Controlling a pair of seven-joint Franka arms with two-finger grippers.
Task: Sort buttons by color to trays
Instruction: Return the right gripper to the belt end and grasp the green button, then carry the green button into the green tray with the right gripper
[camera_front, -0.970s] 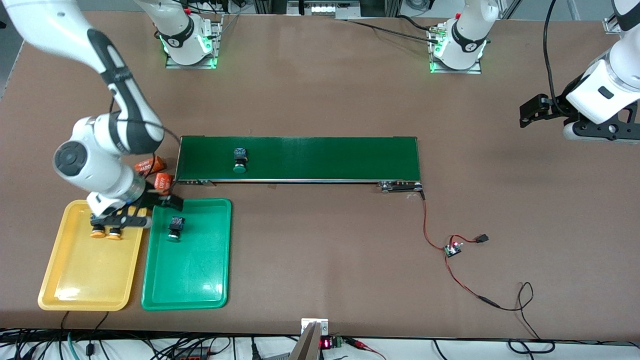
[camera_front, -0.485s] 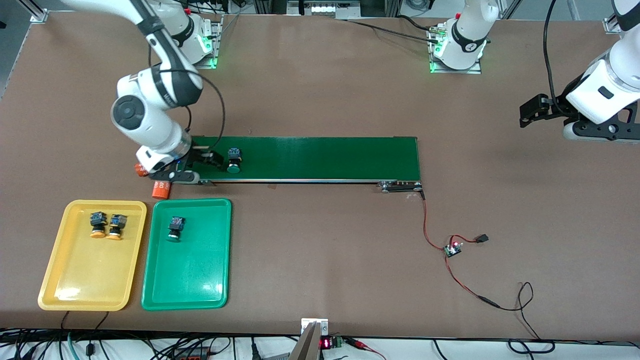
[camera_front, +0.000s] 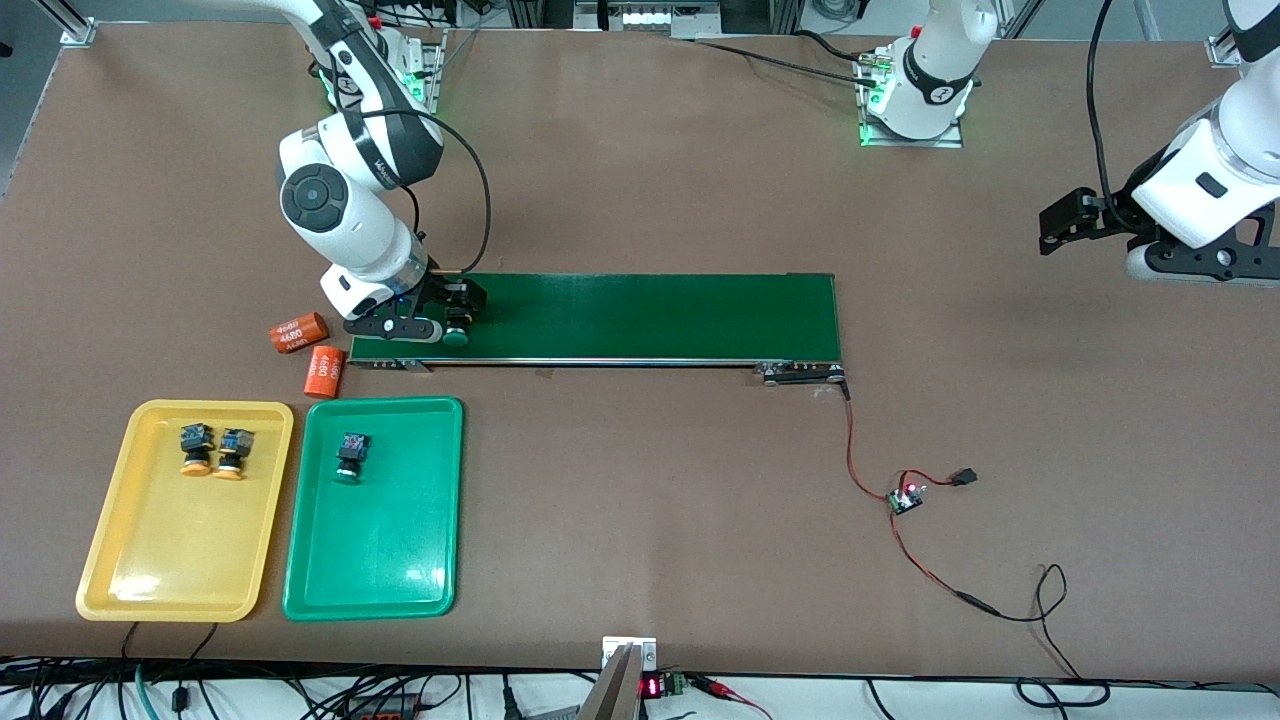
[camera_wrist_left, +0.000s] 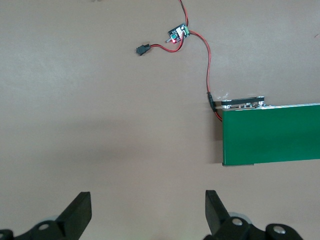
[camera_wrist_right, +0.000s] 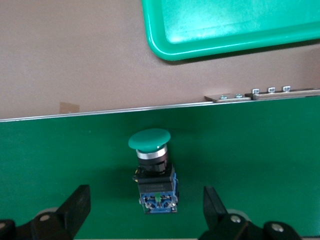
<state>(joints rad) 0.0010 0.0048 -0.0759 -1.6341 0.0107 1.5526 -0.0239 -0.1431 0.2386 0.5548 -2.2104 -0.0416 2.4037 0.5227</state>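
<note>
The right gripper (camera_front: 452, 322) had swung from the yellow tray (camera_front: 110, 560) to the conveyor belt (camera_front: 640, 315), jaws apart astride the last green button (camera_wrist_right: 152, 172) lying there. Three buttons were already sorted, so only this pick for the green tray (camera_front: 400, 560) remained. The left gripper (camera_front: 1065, 222) waited, jaws apart, over the desk (camera_front: 650, 520).

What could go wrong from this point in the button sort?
1. The right gripper stands open astride the green-capped button on the conveyor belt; the button lies on its side, so shutting may roll or skew it.
2. Two orange cylinders lie between belt and green tray, so a low carry might clip them.

The left gripper waits, open.
</note>
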